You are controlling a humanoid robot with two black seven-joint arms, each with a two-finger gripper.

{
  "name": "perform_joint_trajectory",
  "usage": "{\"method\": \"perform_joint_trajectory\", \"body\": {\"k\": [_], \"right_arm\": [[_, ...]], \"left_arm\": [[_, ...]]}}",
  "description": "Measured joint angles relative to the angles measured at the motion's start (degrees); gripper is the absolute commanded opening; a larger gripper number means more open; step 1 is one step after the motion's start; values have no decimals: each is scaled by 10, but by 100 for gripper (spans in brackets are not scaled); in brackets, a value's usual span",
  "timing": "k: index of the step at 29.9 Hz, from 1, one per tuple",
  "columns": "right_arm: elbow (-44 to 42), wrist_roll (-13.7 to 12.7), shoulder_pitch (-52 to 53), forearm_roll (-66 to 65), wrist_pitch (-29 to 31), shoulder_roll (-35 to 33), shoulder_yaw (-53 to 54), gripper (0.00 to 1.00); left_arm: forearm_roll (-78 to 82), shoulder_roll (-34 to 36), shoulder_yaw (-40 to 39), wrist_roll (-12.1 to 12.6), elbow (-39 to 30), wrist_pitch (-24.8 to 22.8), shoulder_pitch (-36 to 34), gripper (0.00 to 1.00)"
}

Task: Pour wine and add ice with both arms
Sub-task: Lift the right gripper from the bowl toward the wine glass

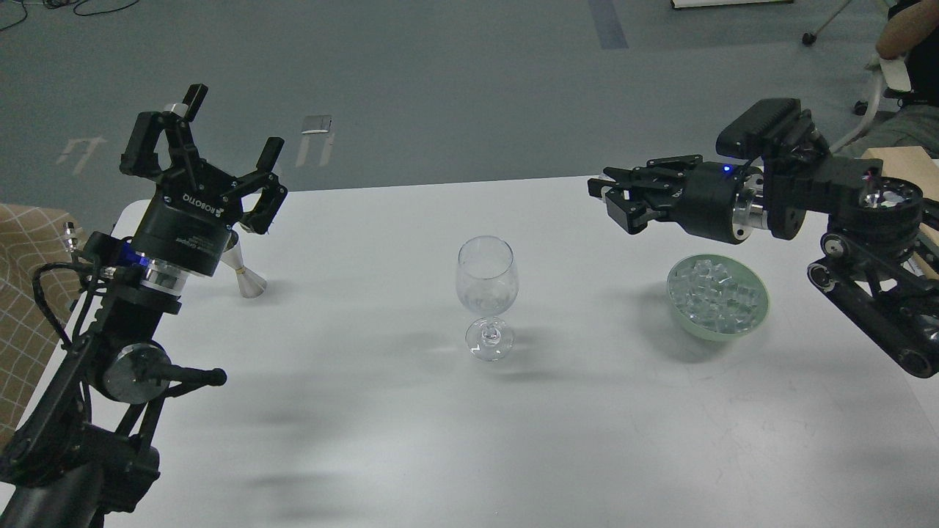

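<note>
A clear stemmed wine glass stands upright mid-table. The ice, many small clear cubes, fills a pale green bowl to its right. My right gripper hovers above the table between glass and bowl, up and left of the bowl, with its fingers closed together and a pale glint at their tips. My left gripper is raised over the table's far left corner, fingers spread wide, holding nothing. No wine is in view.
A small silver cone-shaped metal cup stands on the white table just below my left gripper. A wooden box sits at the far right edge, with a seated person beyond it. Checked cloth lies left of the table.
</note>
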Motion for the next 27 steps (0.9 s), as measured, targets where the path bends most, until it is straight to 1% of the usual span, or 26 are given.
{"method": "perform_joint_trajectory", "body": {"k": [6,18,27], "right_arm": [[37,1,2,0,0,5,0,15],[68,3,2,0,0,12,-1,15],[70,3,9,0,0,49,-12,15]], "left_arm": [[0,4,-1,0,0,1,-1,98],[1,13,0,0,0,1,-2,98],[0,15,-8,0,0,2,-1,98]]}}
